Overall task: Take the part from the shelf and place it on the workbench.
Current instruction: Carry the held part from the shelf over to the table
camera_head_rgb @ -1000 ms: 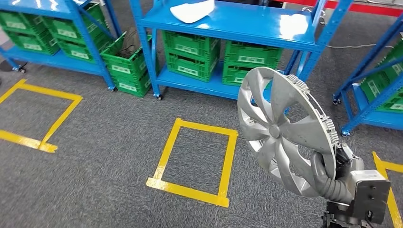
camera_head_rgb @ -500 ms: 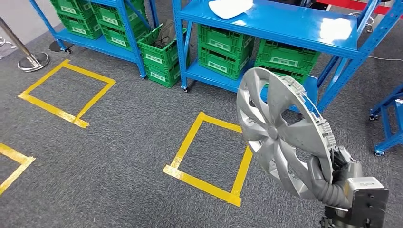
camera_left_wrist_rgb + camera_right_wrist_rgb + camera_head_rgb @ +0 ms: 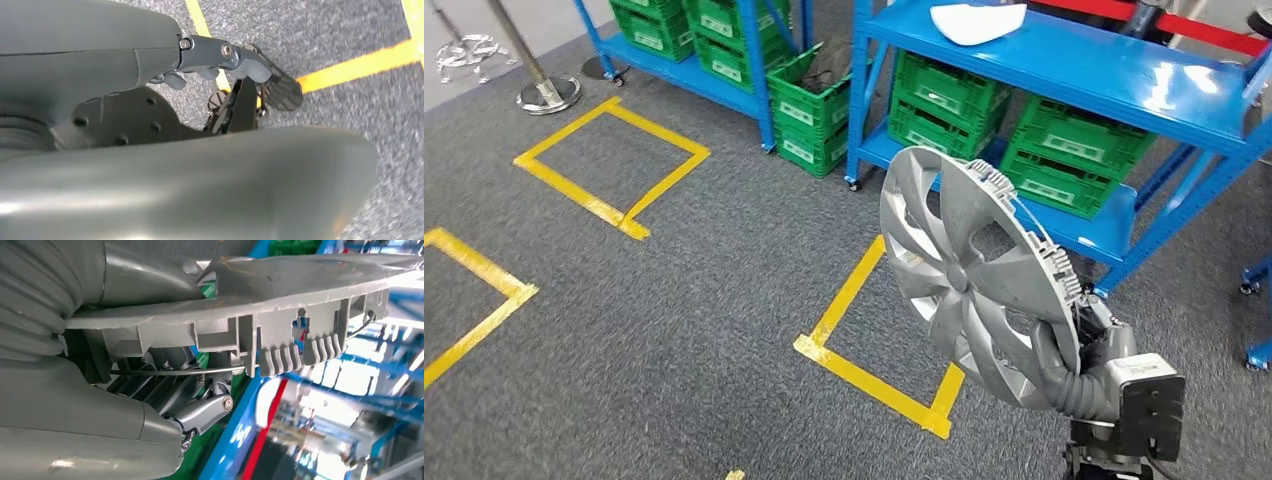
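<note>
**Wheel cover in the grip, bench not in sight**

The right robot hand (image 3: 1074, 370) is clamped on the lower rim of the wheel cover (image 3: 969, 275), thick grey thumb wrapped over the face side, darker fingers (image 3: 200, 412) tucked behind among the clips and the wire ring. That is a rim pinch, and it makes sense: the cover is broad and thin, so the edge is the one place a hand can close around it. It rides upright and tilted, face turned to the robot's left, held high and well above the grey carpet (image 3: 674, 330), which keeps the wide disc from catching on anything low.

Over on the other side, the left robot hand (image 3: 235, 55) hangs over the carpet with its fingers curled in and nothing between them. It has no part in the carry, as I read it.

Beyond the cover, a yellow tape square (image 3: 879, 350) marks the floor just beneath it, with another one off to the left. Behind stands the blue shelf (image 3: 1064, 70), a white part (image 3: 977, 22) lying on its upper deck and green crates (image 3: 944, 105) stacked on the lower one.

So the part is off the shelf and in hand; my call is the carry is under way, with the placing yet to come.
</note>
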Controlling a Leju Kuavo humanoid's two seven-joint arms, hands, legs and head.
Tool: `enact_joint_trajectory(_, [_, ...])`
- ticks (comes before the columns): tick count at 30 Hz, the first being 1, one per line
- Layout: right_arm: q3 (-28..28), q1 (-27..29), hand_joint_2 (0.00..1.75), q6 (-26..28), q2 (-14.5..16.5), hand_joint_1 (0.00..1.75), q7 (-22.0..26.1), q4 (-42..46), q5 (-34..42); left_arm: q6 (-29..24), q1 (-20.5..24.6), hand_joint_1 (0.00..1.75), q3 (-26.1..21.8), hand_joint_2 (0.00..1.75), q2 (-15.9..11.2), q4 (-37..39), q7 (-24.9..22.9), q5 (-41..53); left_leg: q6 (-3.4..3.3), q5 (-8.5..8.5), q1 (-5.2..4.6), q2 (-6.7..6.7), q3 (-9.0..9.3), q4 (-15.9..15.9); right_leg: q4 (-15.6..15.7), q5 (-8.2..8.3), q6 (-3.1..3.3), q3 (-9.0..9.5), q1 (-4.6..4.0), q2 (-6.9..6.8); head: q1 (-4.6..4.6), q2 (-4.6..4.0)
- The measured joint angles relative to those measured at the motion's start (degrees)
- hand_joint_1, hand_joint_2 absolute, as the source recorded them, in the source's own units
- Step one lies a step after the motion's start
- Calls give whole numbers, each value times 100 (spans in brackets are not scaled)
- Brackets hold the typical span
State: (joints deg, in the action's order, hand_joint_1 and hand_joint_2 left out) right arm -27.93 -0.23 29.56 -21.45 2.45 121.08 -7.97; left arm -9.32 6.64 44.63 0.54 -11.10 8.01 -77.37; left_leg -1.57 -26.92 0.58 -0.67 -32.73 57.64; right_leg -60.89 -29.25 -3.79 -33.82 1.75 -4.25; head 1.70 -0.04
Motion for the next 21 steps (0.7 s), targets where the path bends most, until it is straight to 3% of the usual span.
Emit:
enact_joint_trajectory(2, [-43,-6,175,-9,14,175,18,-30,-5,5,6,0,1,0,-2,0,3,4,-60,48,-25,133,-30,4,-709,-403,18,-288,-17,290,-88,0])
enact_joint_trajectory(3, [-64,-9,175,-10,21,175,22,-49,-5,11,7,0,1,0,-2,-1,2,4,-78,64,-52,217,-54,7,-1075,-548,42,-435,-40,344,-128,0])
enact_joint_trajectory(4, [-82,-9,175,-12,29,175,23,-69,-5,15,5,0,2,0,-2,0,0,8,-90,76,-79,297,-71,11,-1297,-600,69,-524,-63,363,-155,0])
enact_joint_trajectory(5, [-100,-12,175,-15,37,175,23,-94,-5,20,0,0,2,0,-4,1,-3,15,-98,85,-107,385,-81,17,-1308,-541,104,-521,-85,375,-182,0])
enact_joint_trajectory(7, [-133,-37,175,-24,52,175,23,-136,-4,35,-8,0,4,0,-9,3,-11,42,-104,96,-147,551,-82,30,-705,-173,200,-237,-130,452,-217,0])
enact_joint_trajectory(9, [-167,-100,175,-34,70,175,33,-168,13,58,-4,0,14,0,-6,3,-19,77,-89,123,-151,688,-110,41,-20,76,305,89,-151,667,-220,0])
enact_joint_trajectory(11, [-191,-170,175,-41,86,175,54,-195,44,87,-2,0,31,0,-2,2,-27,109,-40,175,-112,800,-184,45,205,97,362,202,-175,776,-236,0])
enact_joint_trajectory(12, [-196,-198,175,-40,95,175,63,-207,62,97,-7,0,37,0,-5,3,-33,124,-6,203,-99,866,-216,42,255,125,378,223,-191,732,-252,0])
enact_joint_trajectory(13, [-196,-226,175,-39,100,175,65,-219,81,104,-18,0,41,0,-13,3,-42,133,15,210,-95,868,-246,43,311,152,391,244,-182,662,-270,0])
enact_joint_trajectory(15, [-190,-275,175,-33,114,175,67,-243,114,107,-33,0,45,0,-29,5,-58,150,67,85,-110,629,-372,232,448,210,424,309,-151,513,-243,0])
enact_joint_trajectory(17, [-184,-304,175,-23,122,175,70,-262,129,108,-25,0,48,0,-39,6,-69,157,136,-222,-78,270,-686,849,505,234,439,337,-138,360,-189,0])
enact_joint_trajectory(19, [-182,-312,175,-19,125,175,72,-290,134,108,-20,0,49,0,-43,6,-78,158,214,-425,1,132,-1004,1493,500,231,428,331,-126,197,-161,0])
enact_joint_trajectory(20, [-183,-312,175,-19,127,175,72,-307,135,108,-26,0,50,0,-46,6,-82,157,255,-400,40,101,-1039,1572,494,226,410,329,-112,117,-153,0])
enact_joint_trajectory(21, [-183,-312,175,-18,131,175,71,-323,137,108,-33,0,52,0,-50,6,-86,159,295,-288,76,63,-952,1422,483,217,382,329,-93,42,-144,0])
